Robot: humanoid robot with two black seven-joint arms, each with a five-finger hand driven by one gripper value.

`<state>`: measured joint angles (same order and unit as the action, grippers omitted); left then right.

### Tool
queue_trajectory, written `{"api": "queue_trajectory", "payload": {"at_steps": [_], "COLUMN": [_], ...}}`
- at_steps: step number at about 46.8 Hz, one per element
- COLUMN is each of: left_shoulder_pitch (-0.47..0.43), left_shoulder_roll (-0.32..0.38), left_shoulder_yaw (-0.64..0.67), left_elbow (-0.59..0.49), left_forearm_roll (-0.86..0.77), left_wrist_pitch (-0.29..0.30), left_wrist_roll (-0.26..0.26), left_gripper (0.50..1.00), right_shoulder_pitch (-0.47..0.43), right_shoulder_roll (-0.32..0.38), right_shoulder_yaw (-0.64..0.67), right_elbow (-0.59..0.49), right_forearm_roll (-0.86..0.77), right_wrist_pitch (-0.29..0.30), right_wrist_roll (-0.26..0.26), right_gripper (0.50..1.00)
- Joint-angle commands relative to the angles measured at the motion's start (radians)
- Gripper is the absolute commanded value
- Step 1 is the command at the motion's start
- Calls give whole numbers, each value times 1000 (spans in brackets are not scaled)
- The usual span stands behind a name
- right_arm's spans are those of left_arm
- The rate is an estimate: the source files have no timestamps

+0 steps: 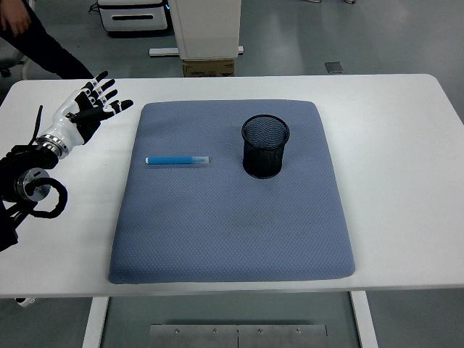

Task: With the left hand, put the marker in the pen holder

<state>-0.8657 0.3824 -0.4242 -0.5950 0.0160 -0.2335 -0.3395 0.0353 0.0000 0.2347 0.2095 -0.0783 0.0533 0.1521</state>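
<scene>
A: Grey floor behind, a person's dark sleeve point(43, 47) at the top-left, white table point(406, 145) w/ a blue-grey mat point(232, 232) over its middle. Where's your hand?

B: Left hand point(88, 110) is up over the table's far-left corner, off the mat's left edge, fingers point(109, 87) spread apart, holding nothing. Right arm isn't in view.

A: And the marker?

B: Blue marker point(177, 159) lies flat on the mat, near its left edge, about a third of the way back from the far edge. Pale cap end points right, toward the pen holder point(264, 146), which stands upright near the mat's centre-back, well apart from the marker.

A: So which way do you go?

B: From the hand, marker's to the right and nearer you. Its long axis runs left–right, roughly parallel w/ the table's near edge. I'd say you come in from the left and pinch across the barrel. Pickup not yet begun, imo.
</scene>
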Motion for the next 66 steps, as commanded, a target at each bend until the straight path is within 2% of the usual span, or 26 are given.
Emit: {"api": "queue_trajectory", "payload": {"at_steps": [1, 10, 28, 35, 49, 57, 61, 66], "left_shoulder_pitch": [5, -4, -22, -75, -177, -242, -308, -412], "left_shoulder_roll": [6, 69, 92, 93, 131, 142, 133, 112], "left_shoulder_yaw": [-10, -5, 36, 146, 378, 485, 602, 812], "left_elbow": [0, 1, -3, -12, -103, -115, -135, -172], "left_forearm_roll": [1, 18, 127, 139, 122, 119, 121, 121], "left_wrist_pitch": [-4, -4, -3, 17, 14, 7, 14, 19], "left_wrist_roll": [2, 7, 13, 13, 2, 0, 2, 0], "left_gripper": [1000, 1000, 1000, 1000, 1000, 1000, 1000, 1000], "right_shoulder_pitch": [0, 0, 0, 0, 0, 0, 0, 0], "right_shoulder_roll": [0, 0, 0, 0, 0, 0, 0, 0], "right_shoulder_yaw": [0, 0, 0, 0, 0, 0, 0, 0], "right_elbow": [-1, -1, 1, 1, -1, -1, -1, -1], "right_forearm_roll": [0, 0, 0, 0, 0, 0, 0, 0], "right_wrist_pitch": [0, 0, 0, -1, -1, 0, 0, -1], "right_wrist_roll": [0, 0, 0, 0, 0, 0, 0, 0], "right_gripper": [1000, 1000, 1000, 1000, 1000, 1000, 1000, 1000]}}
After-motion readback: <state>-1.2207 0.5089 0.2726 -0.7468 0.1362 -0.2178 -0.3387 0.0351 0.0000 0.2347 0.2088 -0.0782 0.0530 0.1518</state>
